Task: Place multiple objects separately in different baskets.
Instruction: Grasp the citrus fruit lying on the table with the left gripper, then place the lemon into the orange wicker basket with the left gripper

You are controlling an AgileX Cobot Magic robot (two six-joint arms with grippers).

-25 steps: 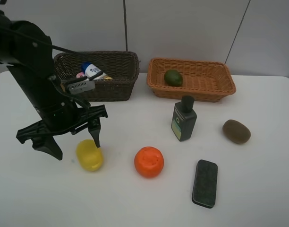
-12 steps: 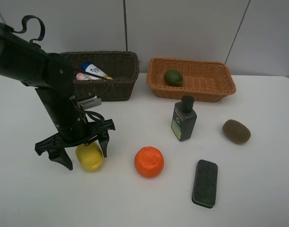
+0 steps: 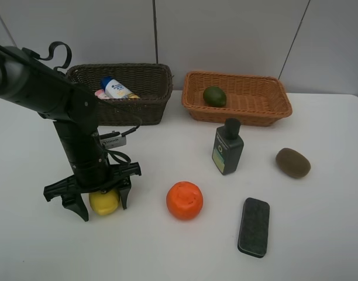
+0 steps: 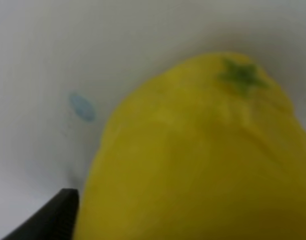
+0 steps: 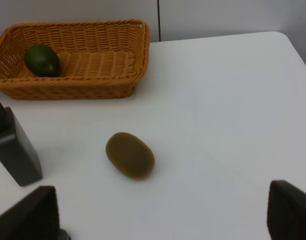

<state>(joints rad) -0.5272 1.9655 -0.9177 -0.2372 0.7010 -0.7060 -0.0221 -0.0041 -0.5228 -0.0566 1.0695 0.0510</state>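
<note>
My left gripper (image 3: 103,208) stands down on the table with its fingers still closing around the yellow fruit (image 3: 104,202), which rests on the surface. That fruit (image 4: 193,160) fills the left wrist view, and one fingertip (image 4: 53,217) is near its edge. The dark brown basket (image 3: 138,108) holds a white blue-capped bottle (image 3: 114,88) and a pink one (image 3: 100,93). A green fruit (image 3: 214,96) lies in the tan basket (image 3: 249,114). My right gripper (image 5: 160,220) is open above the table near the brown fruit (image 5: 130,155); the exterior view does not show it.
An orange fruit (image 3: 184,200) sits right of the yellow one. A dark green bottle (image 3: 228,147) stands upright in front of the tan basket. The brown fruit (image 3: 293,162) lies to its right, and a flat dark block (image 3: 254,226) lies near the front edge.
My left gripper came down and forward over the yellow fruit, and its fingers began closing in from wide open around the fruit's sides. The right arm has not moved.
</note>
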